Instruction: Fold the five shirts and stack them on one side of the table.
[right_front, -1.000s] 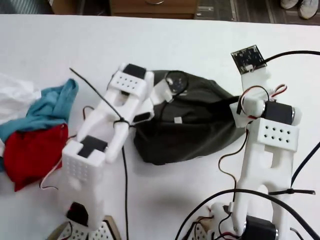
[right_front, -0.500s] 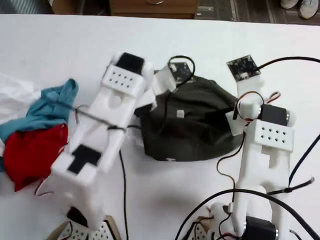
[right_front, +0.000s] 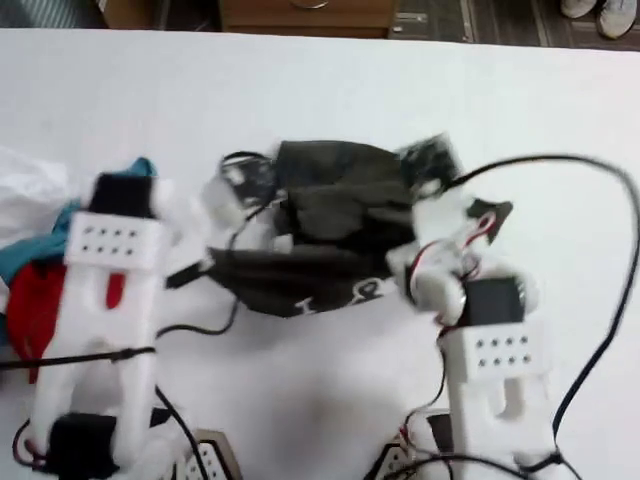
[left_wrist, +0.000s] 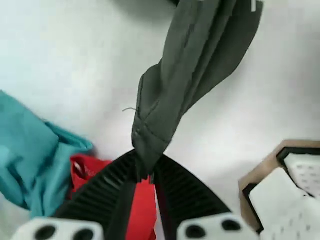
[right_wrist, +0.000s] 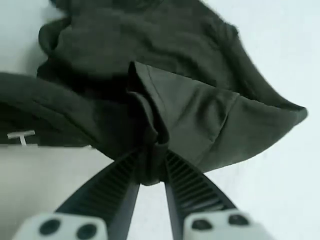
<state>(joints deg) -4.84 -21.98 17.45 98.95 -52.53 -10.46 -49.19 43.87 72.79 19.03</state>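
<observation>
Right now, both your grippers have hold of the dark shirt (right_front: 330, 200). It sits near the centre of the high view, a little above the middle of the table (right_front: 420, 80), bunched and drawn out between the two arms. Your left gripper (left_wrist: 145, 169) has its jaws closed on a twisted edge of the cloth. From the pinch the fabric runs away as a narrow, rope-like fold and widens farther off. Your right gripper (right_wrist: 152, 167) is likewise clamped on a gathered hem. A flat fold fans out just beyond its fingertips, and the rest of the garment is heaped behind on the table.

At the left edge of the high view you have the other clothes in a pile: a teal shirt (right_front: 25, 262), a red shirt (right_front: 22, 310) just below and touching it, and a white shirt (right_front: 25, 180) above both. The left arm's white body stands in front of this pile and covers part of it. Your left wrist view shows the teal and red cloth lying beneath the gripper, with red visible between the fingers (left_wrist: 105, 195). A black cable (right_front: 575, 160) arcs around the right arm at the right of the frame. A wooden cabinet (right_front: 300, 15) stands beyond the table's far edge, at top centre.
</observation>
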